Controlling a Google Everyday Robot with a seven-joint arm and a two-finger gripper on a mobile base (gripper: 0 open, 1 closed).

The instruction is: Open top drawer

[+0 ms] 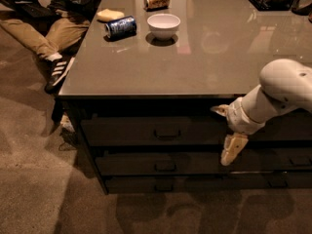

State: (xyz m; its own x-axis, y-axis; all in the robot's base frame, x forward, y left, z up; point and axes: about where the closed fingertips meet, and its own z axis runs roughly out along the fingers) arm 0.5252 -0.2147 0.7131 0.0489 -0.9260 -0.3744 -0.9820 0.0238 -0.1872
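Observation:
The top drawer is the wide dark front just under the tabletop. It is closed, and its small bar handle sits at the centre. My gripper is on a white arm coming in from the right. It hangs in front of the drawer front, to the right of the handle and apart from it. It is open and empty, with one cream finger pointing left and up and the other hanging down.
Two shorter drawer fronts lie below the top one. On the grey tabletop are a white bowl, a blue can, another can and a yellow object. A person sits on the floor at the left.

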